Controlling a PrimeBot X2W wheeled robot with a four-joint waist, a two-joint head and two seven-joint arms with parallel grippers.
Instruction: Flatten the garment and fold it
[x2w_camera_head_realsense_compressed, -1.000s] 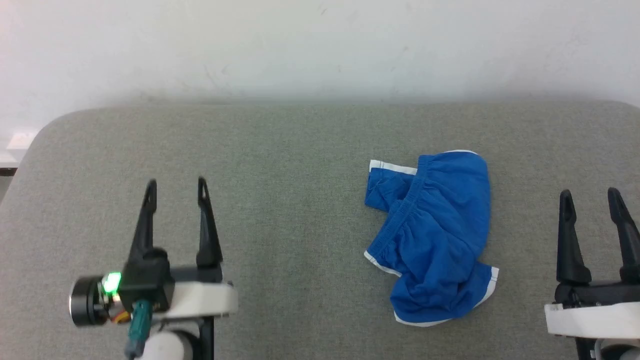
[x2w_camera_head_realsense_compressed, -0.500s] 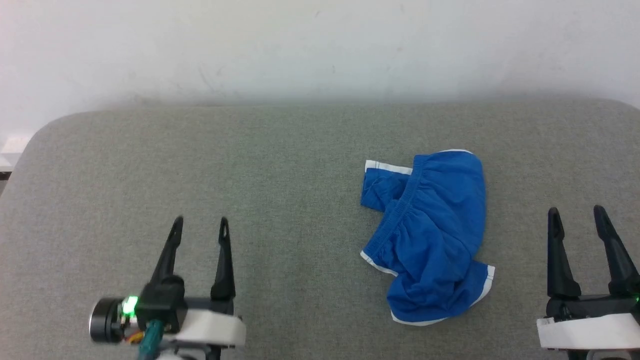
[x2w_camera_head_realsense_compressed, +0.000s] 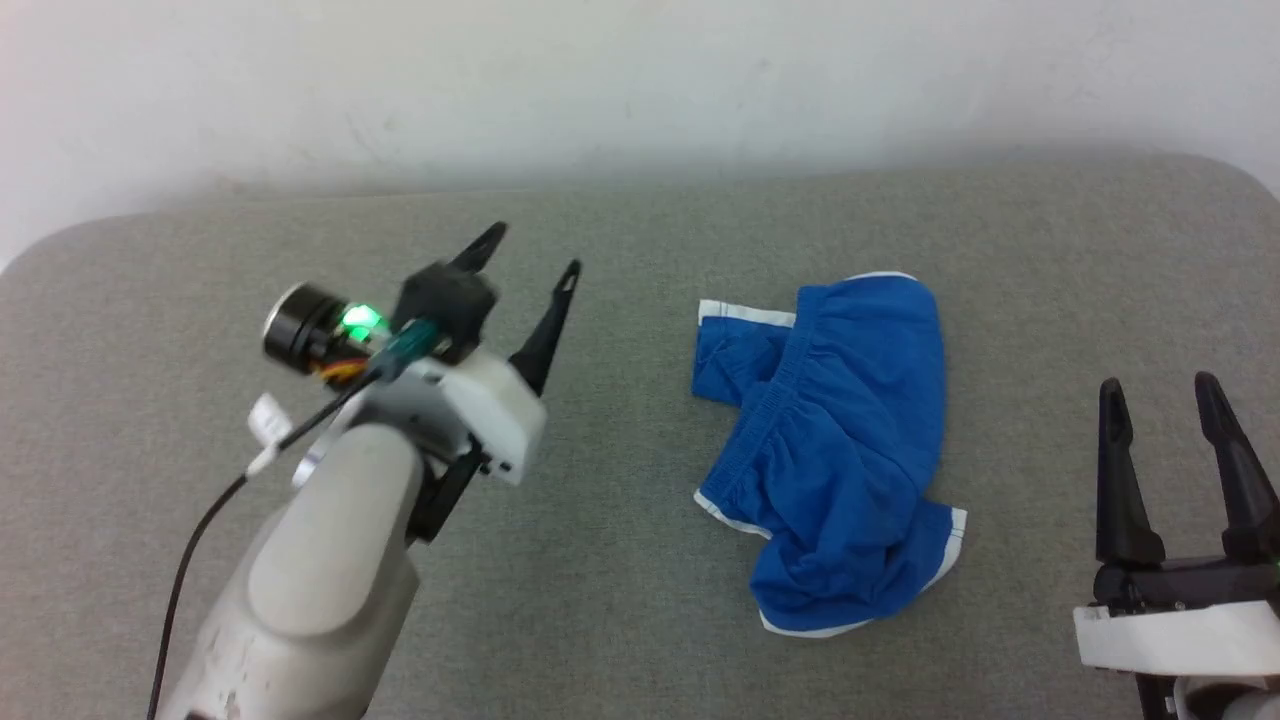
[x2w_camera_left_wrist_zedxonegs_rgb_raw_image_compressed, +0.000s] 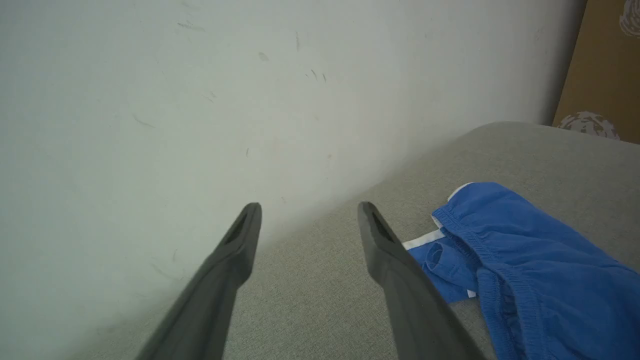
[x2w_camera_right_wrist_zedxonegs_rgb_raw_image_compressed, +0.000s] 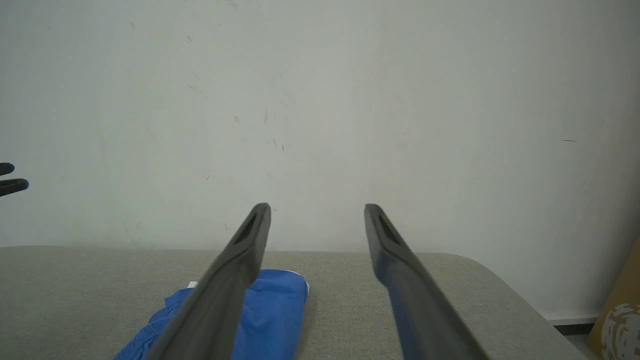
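Two end effectors, and both stand wide open with nothing in them, says the first observer. The left end effector (x2w_camera_head_realsense_compressed: 532, 255) appears raised above the counter (x2w_camera_head_realsense_compressed: 600, 560), its arm reaching forward and across, fingers slanting toward the wall (x2w_camera_head_realsense_compressed: 640, 80) and to the robot's right. The right end effector (x2w_camera_head_realsense_compressed: 1157, 384) is also raised, at the near right, fingers pointing straight ahead.

And the shorts (x2w_camera_head_realsense_compressed: 840, 450)? asks the second.

Crumpled on the counter between the two, right of the middle, touched by neither, the first replies. The heap's long axis runs from the far side toward the robot, leaning a little rightward as it comes near. The gathered waistband slants along its left side, a white-trimmed leg opening pokes out at the far left, and a white-edged hem closes the near end.

Which arm is better placed? the second asks.

The left, judges the first. Its fingertips are near that far-left corner, which lies to their right and lower down; its wrist camera shows blue cloth just past the finger on that view's right. The right arm is beside the near end but not turned toward it.

The second agrees: the left would probably swing right and descend.
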